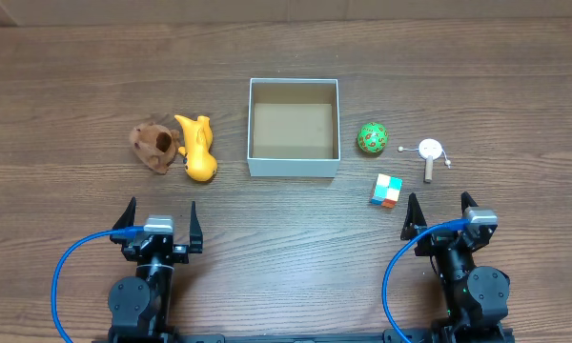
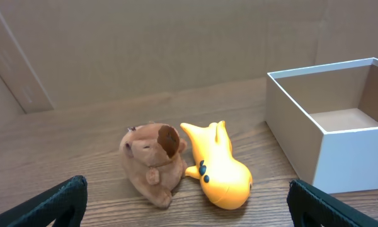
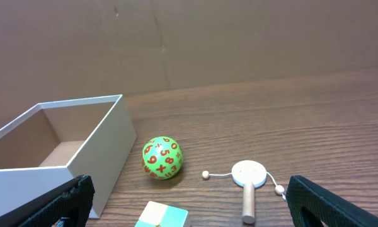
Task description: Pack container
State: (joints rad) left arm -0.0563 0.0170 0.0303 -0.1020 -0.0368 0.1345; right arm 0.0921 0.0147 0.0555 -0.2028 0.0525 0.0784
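Note:
The container [image 1: 294, 168], a square white-walled box with a brown cardboard floor, stands empty at the middle of the table; its wall [image 2: 349, 157] shows at the right of the left wrist view and its wall [image 3: 107, 151] at the left of the right wrist view. Left of it lie a brown plush animal [image 1: 154, 146] [image 2: 152, 161] and a yellow toy [image 1: 198, 148] [image 2: 217, 167], touching. To its right sit a green numbered ball [image 1: 372, 138] [image 3: 162, 158], a coloured cube [image 1: 386, 190] [image 3: 162, 216] and a small wooden pellet drum [image 1: 430, 155] [image 3: 249, 181]. My left gripper [image 1: 159, 218] [image 2: 188, 211] and right gripper [image 1: 439, 210] [image 3: 188, 211] both stand open and empty near the front edge.
A brown cardboard wall [image 2: 176, 44] closes off the back of the table. Blue cables [image 1: 71, 272] loop beside each arm base at the front edge.

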